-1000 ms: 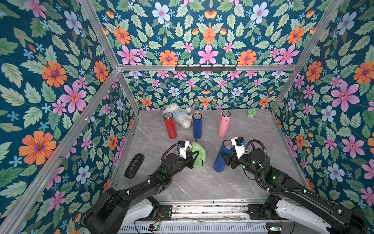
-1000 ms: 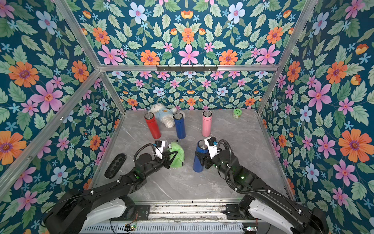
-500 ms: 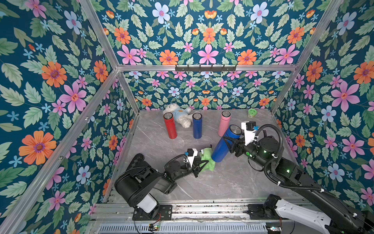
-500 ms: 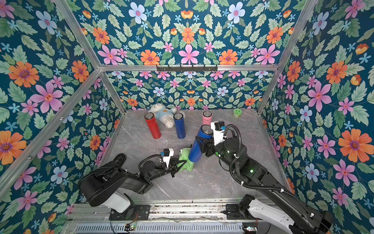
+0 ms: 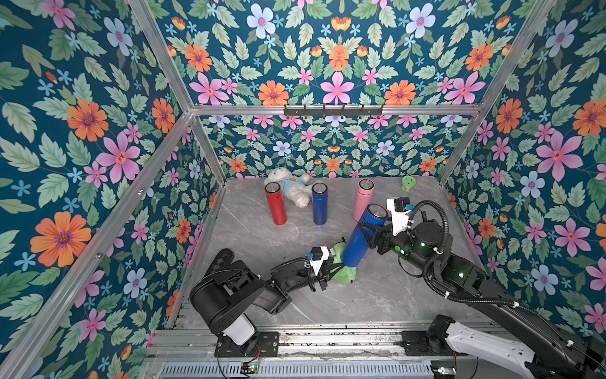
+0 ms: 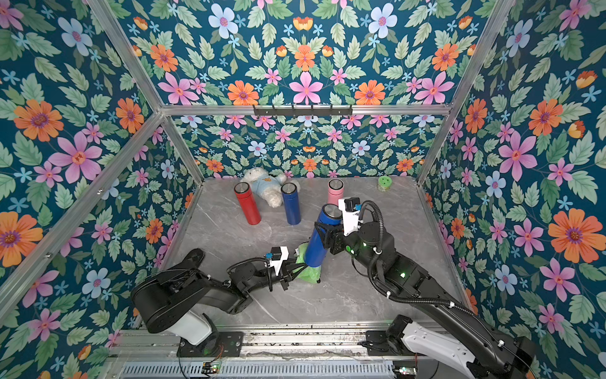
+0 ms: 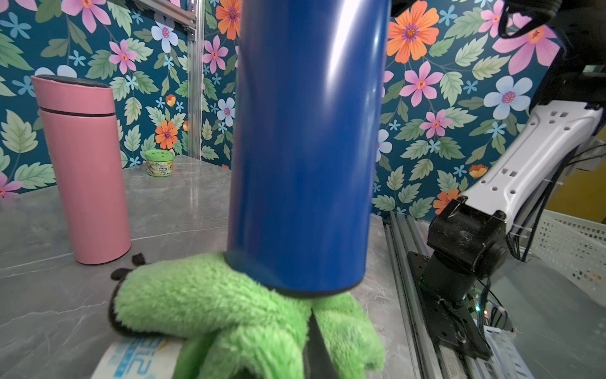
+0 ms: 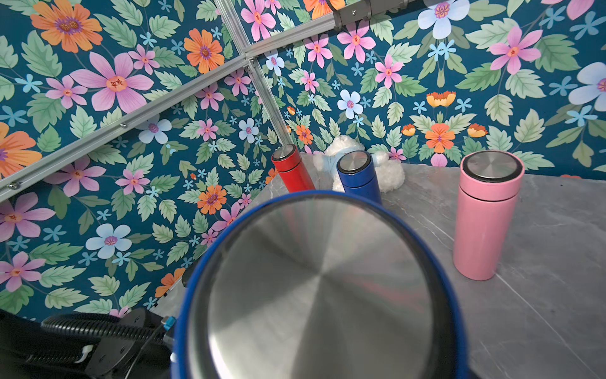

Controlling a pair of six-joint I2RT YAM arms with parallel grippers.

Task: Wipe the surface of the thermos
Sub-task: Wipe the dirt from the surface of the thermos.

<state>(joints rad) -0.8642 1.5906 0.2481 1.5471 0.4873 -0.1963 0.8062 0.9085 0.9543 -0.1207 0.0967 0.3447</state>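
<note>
- Thermos (image 5: 362, 241), the large blue one, sits just right of centre in both top views. It is held tilted, with its steel cap toward the upper right and its base toward the lower left.
- Around its upper body, just under the cap, the right claw (image 5: 370, 231) grips it, jaws spread across the barrel.
- Its base presses into the green fuzzy cloth (image 5: 347, 275). In the left wrist view the bottom rim sinks into the pile (image 7: 229, 308).
- Closed tight on that cloth, the left claw (image 5: 337, 267) lies low over the bench (image 5: 377, 295), immediately lower left of the base.
- The thermos's long axis runs away from the left claw, up toward the upper right, and only the base end meets the cloth. By my judgement the cloth must travel up along that axis to wipe the barrel. The left arm is nearer the unwiped wall, and the right is busy holding.
- Farther up the frame stand a pink thermos (image 5: 363, 203), a small blue thermos (image 5: 319, 205) and a red thermos (image 5: 275, 205), well apart from the work. A plush bear (image 5: 290, 187) lies behind them and a green tub (image 5: 408, 183) sits at the upper right.
</note>
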